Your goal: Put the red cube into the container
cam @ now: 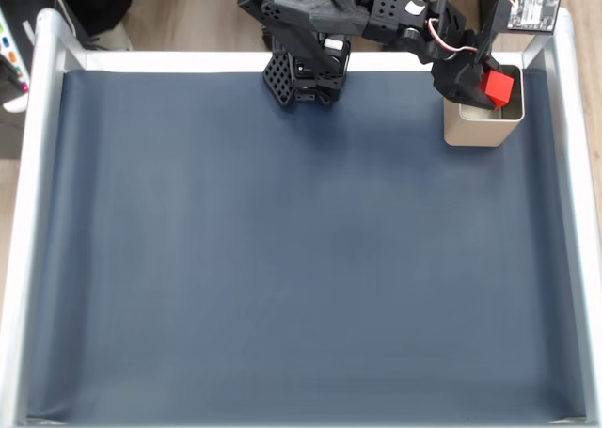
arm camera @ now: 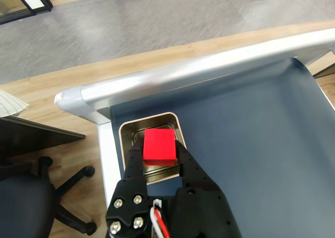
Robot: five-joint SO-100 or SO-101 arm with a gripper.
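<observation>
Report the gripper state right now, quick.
Gripper: jaws closed on the red cube, holding it above the open container.

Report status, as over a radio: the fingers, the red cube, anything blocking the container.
Gripper shut on red cube, fingers either side. Cube held over open container, not yet released. Nothing seen blocking the drop.
</observation>
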